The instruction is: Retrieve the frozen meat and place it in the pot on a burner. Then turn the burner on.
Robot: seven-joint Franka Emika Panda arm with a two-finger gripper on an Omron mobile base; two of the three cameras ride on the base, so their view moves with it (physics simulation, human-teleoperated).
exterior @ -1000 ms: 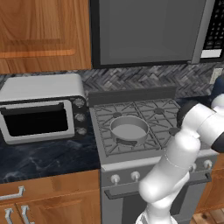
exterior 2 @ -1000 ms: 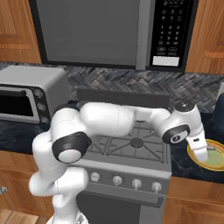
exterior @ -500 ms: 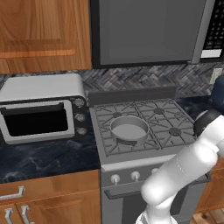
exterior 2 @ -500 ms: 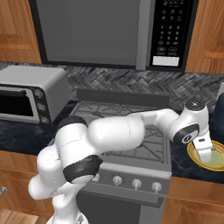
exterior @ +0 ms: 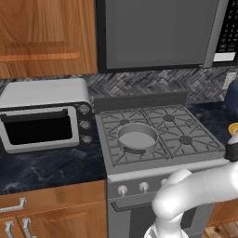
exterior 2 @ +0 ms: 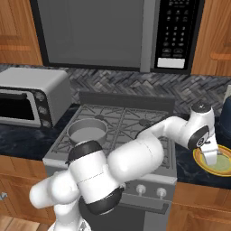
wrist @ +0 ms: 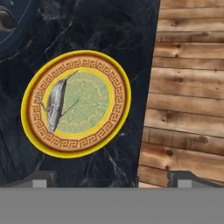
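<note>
The gripper (wrist: pixel 109 179) hangs above the dark marbled counter (wrist: pixel 92 26) to the right of the stove, looking straight down, with its 2 fingertips (wrist: pixel 39 178) set wide apart and nothing between them. In the hand view, 1 tip sits over the counter and the other over the wooden floor beyond the counter edge. Below the hand lies a round plate (wrist: pixel 118 87) with a yellow rim, an orange patterned band and a pale green centre. The frozen meat (wrist: pixel 56 103), a thin pale grey sliver, rests on this plate, lying across the band and the green centre on the side nearer the top-left of the hand view, clear of both fingertips. In the right base view the plate (exterior 2: pixel 223 169) sits on the counter just right of the stove, and the hand (exterior 2: pixel 208 155) overlaps its far-left edge. The pot (exterior: pixel 137 138), shallow, round and grey, stands on the front-left burner (exterior: pixel 124 122) of the 4-burner gas stove (exterior: pixel 200 155), well apart from the plate, and its interior appears bare. A row of knobs (exterior: pixel 122 189) runs along the stove front. A toaster oven (exterior: pixel 44 118) stands on the counter left of the stove, and a microwave (exterior 2: pixel 173 34) hangs above.
</note>
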